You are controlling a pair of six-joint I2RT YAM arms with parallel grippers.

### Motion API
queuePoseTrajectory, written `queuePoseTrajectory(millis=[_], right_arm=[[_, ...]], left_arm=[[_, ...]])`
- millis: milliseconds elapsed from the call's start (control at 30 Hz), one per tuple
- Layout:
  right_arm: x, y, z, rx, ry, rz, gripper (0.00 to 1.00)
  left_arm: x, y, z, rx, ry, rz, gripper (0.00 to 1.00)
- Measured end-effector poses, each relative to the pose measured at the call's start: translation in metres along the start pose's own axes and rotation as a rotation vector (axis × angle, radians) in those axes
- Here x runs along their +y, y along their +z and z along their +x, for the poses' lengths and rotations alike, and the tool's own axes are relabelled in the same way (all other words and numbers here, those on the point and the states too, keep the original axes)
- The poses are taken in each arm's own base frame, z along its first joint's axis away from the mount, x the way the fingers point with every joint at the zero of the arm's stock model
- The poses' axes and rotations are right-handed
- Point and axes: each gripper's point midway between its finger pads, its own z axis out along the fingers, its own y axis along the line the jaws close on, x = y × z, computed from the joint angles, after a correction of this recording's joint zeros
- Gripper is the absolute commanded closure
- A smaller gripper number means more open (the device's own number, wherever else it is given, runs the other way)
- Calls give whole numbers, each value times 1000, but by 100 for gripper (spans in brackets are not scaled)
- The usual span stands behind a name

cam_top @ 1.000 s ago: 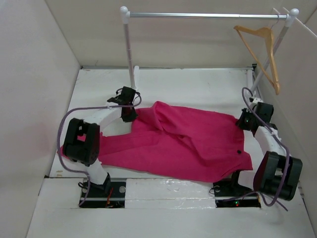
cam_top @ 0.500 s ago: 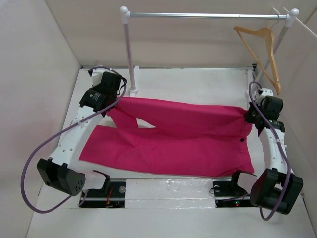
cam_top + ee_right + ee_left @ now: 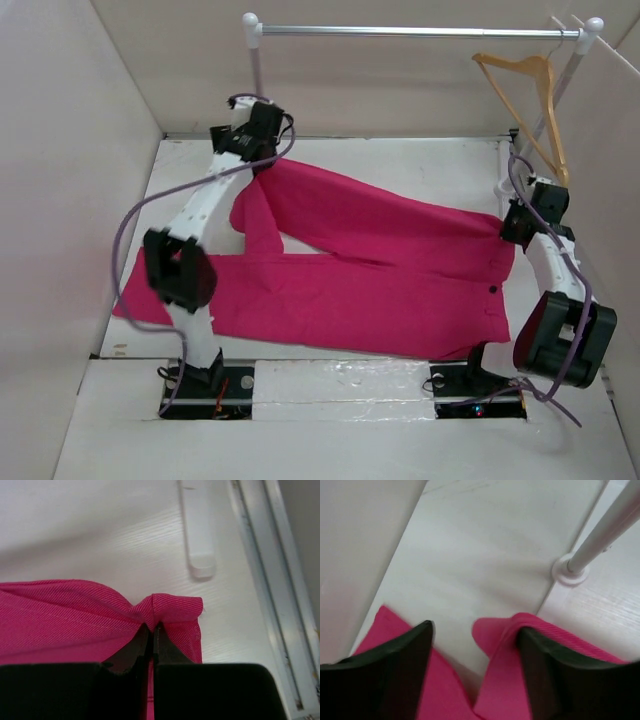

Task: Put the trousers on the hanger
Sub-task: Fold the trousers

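the trousers lie spread across the desk, waist at its right edge; the hanger hangs from the rail over the far right corner. right gripper is pinched tight on a waist corner; left gripper, jaws parted, holding nothing, sits over a leg end at the far left corner. i'd gather both legs together before lifting. the near leg's cuff sticks out to the left of the left arm.

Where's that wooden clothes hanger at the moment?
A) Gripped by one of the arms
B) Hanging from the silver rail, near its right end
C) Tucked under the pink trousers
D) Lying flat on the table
B: the wooden hanger hangs by its hook from the silver rail near its right end, apart from the pink trousers spread out below.
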Motion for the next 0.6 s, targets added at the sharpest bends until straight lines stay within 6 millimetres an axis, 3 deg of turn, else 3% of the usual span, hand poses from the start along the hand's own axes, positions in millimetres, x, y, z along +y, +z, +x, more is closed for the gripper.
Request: queuePoseTrajectory(millis=[33,100,200,233,267,367,433,467,500,533,600], right_arm=[[-9,3,1,7,8,35,100],[-23,7,4,15,21,87,100],[-30,12,3,25,25,115,91],[-30,13,2,32,24,114,81],[-29,15,1,38,19,113,54],[-25,18,-5,35,-11,103,27],[-22,15,-8,27,-34,97,25],[-20,12,-10,19,-43,93,25],[-18,8,-12,10,-49,89,25],[-16,2,-15,-8,-56,83,24],[-12,-14,-21,-57,-68,78,21]], left_arm=[[-17,19,-3,13,21,-8,17],[-52,55,-1,36,46,-12,13],[-73,81,34,107,96,-2,13],[-71,81,48,133,105,1,19],[-67,77,63,151,94,18,22],[-34,47,104,202,54,79,27],[-10,25,123,221,-6,122,35],[-9,24,124,222,-11,124,41],[8,8,132,223,-73,161,51],[8,6,132,205,-117,202,60],[5,2,141,218,-143,257,58]])
